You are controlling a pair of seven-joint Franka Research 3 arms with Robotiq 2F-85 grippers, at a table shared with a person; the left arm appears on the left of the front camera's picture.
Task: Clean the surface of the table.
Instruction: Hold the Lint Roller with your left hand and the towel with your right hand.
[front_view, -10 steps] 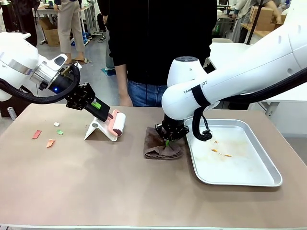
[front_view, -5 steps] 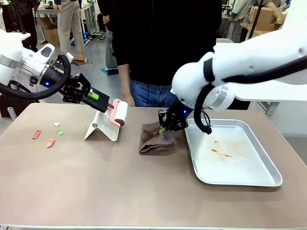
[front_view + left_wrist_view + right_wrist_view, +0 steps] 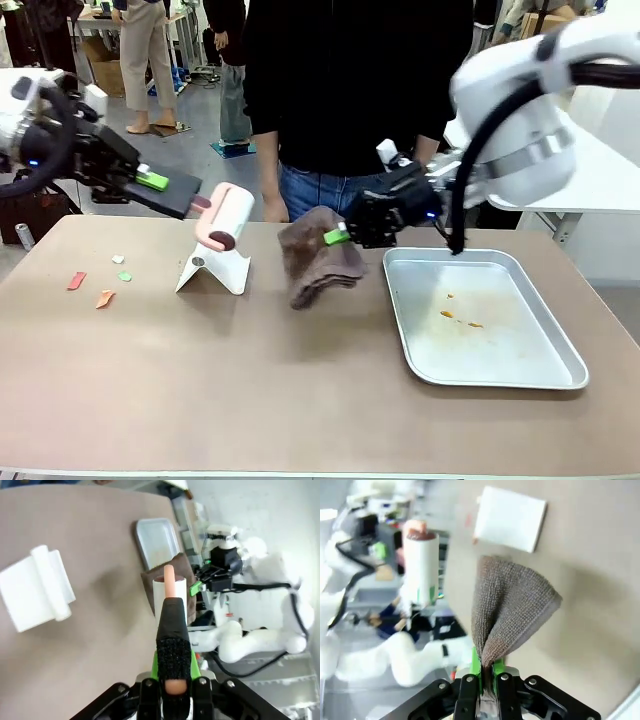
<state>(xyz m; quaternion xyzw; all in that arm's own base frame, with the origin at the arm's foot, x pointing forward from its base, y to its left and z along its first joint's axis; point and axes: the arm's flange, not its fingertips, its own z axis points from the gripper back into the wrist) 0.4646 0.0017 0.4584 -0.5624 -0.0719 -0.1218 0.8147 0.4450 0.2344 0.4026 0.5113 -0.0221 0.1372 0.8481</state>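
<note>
Nearest the camera, the table [image 3: 250, 400] spreads its bare brownish-tan top across the whole front view. On its right half lies a metal tray [image 3: 500, 345], flat on the top, with a few orange smears [image 3: 458, 318] inside. Farther back on the left half, a white stand [image 3: 215, 272] rests on the top. A handful of small scraps [image 3: 105, 298], red, orange, green and white, lie well to its left.

Between stand and tray hangs a brown cloth [image 3: 318, 262]. The right gripper [image 3: 332, 238] has its fingers pinched tight on the upper fold, and the cloth droops toward the top. Its lower edge is clear of the surface.

Above the stand, the left gripper [image 3: 180, 197] is clamped fully on the pink handle of a lint roller [image 3: 225, 215], whose white drum is clear of the stand and tilted.

At the far edge stands a person [image 3: 350, 90] in dark clothes.
</note>
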